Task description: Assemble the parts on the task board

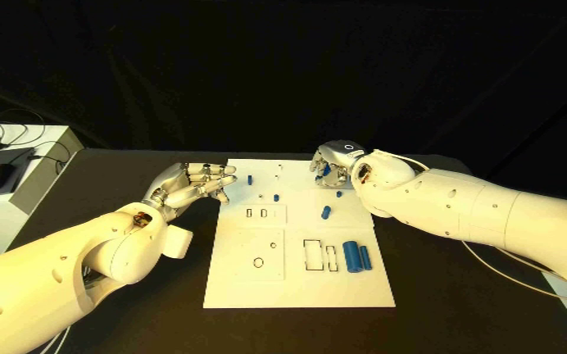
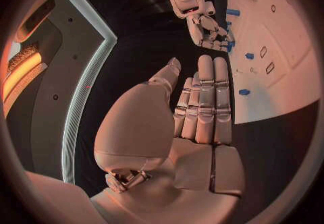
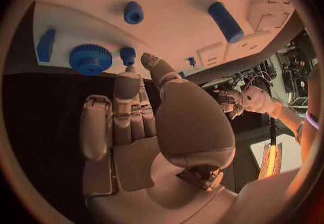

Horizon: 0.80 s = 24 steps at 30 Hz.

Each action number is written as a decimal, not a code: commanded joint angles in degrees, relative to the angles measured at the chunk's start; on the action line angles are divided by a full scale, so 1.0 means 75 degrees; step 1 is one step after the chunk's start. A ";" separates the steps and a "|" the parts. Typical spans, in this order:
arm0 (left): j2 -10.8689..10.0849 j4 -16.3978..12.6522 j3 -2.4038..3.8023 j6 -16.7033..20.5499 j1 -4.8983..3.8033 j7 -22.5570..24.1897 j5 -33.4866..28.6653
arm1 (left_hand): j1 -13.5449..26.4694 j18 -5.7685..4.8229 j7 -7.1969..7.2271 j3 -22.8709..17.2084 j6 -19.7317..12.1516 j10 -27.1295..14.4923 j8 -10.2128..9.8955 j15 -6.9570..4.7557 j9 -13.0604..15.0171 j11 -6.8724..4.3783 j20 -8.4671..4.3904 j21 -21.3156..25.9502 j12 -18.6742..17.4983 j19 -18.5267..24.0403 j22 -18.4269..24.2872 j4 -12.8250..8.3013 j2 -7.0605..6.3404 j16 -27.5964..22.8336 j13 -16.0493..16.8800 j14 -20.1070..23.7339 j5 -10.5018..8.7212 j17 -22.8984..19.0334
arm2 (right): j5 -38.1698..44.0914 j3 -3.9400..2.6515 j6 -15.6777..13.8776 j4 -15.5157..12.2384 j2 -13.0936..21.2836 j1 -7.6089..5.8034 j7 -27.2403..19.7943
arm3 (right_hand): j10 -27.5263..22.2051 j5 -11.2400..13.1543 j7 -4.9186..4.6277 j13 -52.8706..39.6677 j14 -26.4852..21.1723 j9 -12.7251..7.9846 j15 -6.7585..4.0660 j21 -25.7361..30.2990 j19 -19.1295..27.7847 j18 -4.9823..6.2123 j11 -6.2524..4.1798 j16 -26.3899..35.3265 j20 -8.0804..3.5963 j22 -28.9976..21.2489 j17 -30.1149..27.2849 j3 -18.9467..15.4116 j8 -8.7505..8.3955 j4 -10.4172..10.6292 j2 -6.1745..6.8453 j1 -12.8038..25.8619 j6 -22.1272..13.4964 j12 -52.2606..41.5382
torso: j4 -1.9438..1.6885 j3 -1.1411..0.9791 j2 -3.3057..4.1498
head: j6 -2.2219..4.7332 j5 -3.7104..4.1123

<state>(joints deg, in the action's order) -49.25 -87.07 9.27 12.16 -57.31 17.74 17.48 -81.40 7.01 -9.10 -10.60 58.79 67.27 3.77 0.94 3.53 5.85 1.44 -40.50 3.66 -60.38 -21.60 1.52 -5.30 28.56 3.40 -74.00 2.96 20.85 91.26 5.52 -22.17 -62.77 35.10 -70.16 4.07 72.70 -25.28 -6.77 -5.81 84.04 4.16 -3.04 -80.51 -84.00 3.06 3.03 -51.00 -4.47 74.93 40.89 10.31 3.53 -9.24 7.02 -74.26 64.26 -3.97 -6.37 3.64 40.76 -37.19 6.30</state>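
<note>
Head view: white task board (image 1: 296,288) lies mid-table on the black table (image 1: 449,313), long side running away from the robot. Left hand (image 1: 195,183) sits at the board's far-left corner, just off its left edge, over the dark tabletop; fingers curled inward a bit, nothing visibly in them. In the left wrist view the left hand (image 2: 196,110) shows fingers straight and pressed side by side, thumb alongside, holding nothing, board edge (image 2: 283,94) just beside the fingertips.

Right hand (image 1: 334,165) hovers at the board's far-right corner, fingers pointing down toward the board; whether it touches a part, cannot tell from the head view. Right wrist view: right hand (image 3: 135,121) has fingers extended close together, thumb apart, empty; fingertips sit near a blue gear (image 3: 89,59) and a small blue peg (image 3: 127,54) at the board's edge, apart from both as far as visible.

Parts on board: two blue cylinders (image 1: 357,256) lying side by side near the right edge, closer to the robot, just beside a rectangular cutout (image 1: 315,256). Small blue pieces (image 1: 328,213) stand mid-board; another small blue piece (image 1: 251,180) near the left hand. Oval hole (image 1: 259,262) in the board's left half
</note>
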 commanded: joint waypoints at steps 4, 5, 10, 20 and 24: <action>0.0002 0.0007 0.0006 -0.0037 0.0013 -0.0014 0.0039 | -0.0008 0.0080 -0.0047 0.0001 -0.0020 -0.0015 -0.0023 0.0022 0.0009 0.0019 0.0017 0.0047 -0.0042 0.0024 0.0020 0.0043 -0.0031 -0.0033 -0.0005 0.0000 -0.0020 -0.0009 | 0.0419 -0.0001 -0.0242 -0.0078 0.0048 0.0005 0.0120 | -0.0159 0.0056 -0.0009 0.0217 -0.0156 0.0026 0.0090 0.0250 -0.0645 0.0146 0.0053 -0.0499 0.0113 0.0805 -0.0736 0.0093 0.0014 0.0114 0.0057 0.0033 0.0095 0.0037 | -0.0009 0.0007 0.0024 | -0.0008 -0.0004; 0.0000 0.0008 0.0006 -0.0036 0.0013 -0.0017 0.0039 | -0.0008 0.0080 -0.0047 0.0001 -0.0020 -0.0015 -0.0023 0.0022 0.0009 0.0019 0.0017 0.0047 -0.0042 0.0024 0.0020 0.0043 -0.0031 -0.0033 -0.0005 0.0000 -0.0020 -0.0009 | 0.0427 -0.0002 -0.0279 -0.0105 0.0064 0.0005 0.0110 | -0.0149 0.0046 -0.0010 0.0216 -0.0156 0.0025 0.0087 0.0251 -0.0647 0.0145 0.0052 -0.0508 0.0109 0.0811 -0.0763 0.0096 0.0013 0.0113 0.0060 0.0034 0.0099 0.0044 | -0.0011 0.0010 0.0026 | -0.0011 -0.0004; -0.0016 0.0022 0.0006 -0.0033 0.0015 -0.0034 0.0039 | -0.0008 0.0080 -0.0047 0.0001 -0.0020 -0.0015 -0.0023 0.0022 0.0009 0.0019 0.0017 0.0047 -0.0042 0.0024 0.0020 0.0043 -0.0031 -0.0033 -0.0005 0.0000 -0.0020 -0.0009 | 0.0428 -0.0003 -0.0412 -0.0246 0.0142 0.0005 0.0060 | 0.0018 0.0017 0.0011 0.0160 -0.0154 0.0028 0.0054 0.0251 -0.0653 0.0141 -0.0003 -0.0572 0.0085 0.0845 -0.0902 0.0108 0.0016 0.0095 0.0027 0.0000 0.0181 0.0037 | -0.0014 0.0010 0.0038 | -0.0020 -0.0012; -0.0012 0.0086 0.0006 -0.0032 0.0022 -0.0052 0.0039 | -0.0042 0.0071 -0.0051 0.0005 -0.0019 -0.0017 -0.0022 0.0020 0.0009 0.0020 0.0004 0.0043 -0.0043 0.0013 0.0046 0.0049 -0.0024 -0.0044 -0.0006 -0.0005 -0.0019 -0.0010 | 0.0514 -0.0010 -0.0415 -0.0326 0.0217 0.0005 0.0284 | -0.0182 0.0047 -0.0020 0.0158 -0.0216 0.0002 0.0086 0.0419 -0.0647 0.0187 0.0057 -0.0727 0.0083 0.0805 -0.1166 0.0084 0.0000 0.0065 0.0018 0.0012 0.0099 0.0060 | -0.0008 0.0031 0.0056 | -0.0038 -0.0005; 0.0002 0.0103 0.0006 -0.0035 0.0029 -0.0057 0.0039 | -0.0042 0.0071 -0.0053 0.0005 -0.0020 -0.0018 -0.0022 0.0020 0.0009 0.0021 0.0003 0.0043 -0.0043 0.0013 0.0047 0.0049 -0.0024 -0.0044 -0.0006 -0.0005 -0.0019 -0.0009 | 0.0578 -0.0011 -0.0339 -0.0309 0.0206 0.0006 0.0395 | -0.0756 0.0130 -0.0016 0.0282 -0.0260 0.0005 0.0177 0.0580 -0.0640 0.0232 0.0204 -0.0740 0.0147 0.0701 -0.1182 0.0078 0.0004 0.0109 0.0101 0.0045 0.0001 0.0056 | -0.0011 0.0035 0.0066 | -0.0043 0.0001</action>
<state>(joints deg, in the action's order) -49.37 -86.26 9.28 12.18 -57.17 17.24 17.54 -81.40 6.99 -9.13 -10.60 58.76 67.27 3.77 0.94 3.53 5.85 1.44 -40.50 3.66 -60.39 -21.30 1.52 -5.30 28.56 3.40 -74.00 2.95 20.86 94.10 5.46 -24.99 -65.09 36.68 -70.13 5.55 67.71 -24.50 -6.98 -3.74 82.01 4.19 -1.94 -76.24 -84.02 4.43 4.37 -56.20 -3.63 74.91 32.05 11.01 3.53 -8.54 7.24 -74.03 64.52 -3.66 -6.44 3.85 41.19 -37.46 6.27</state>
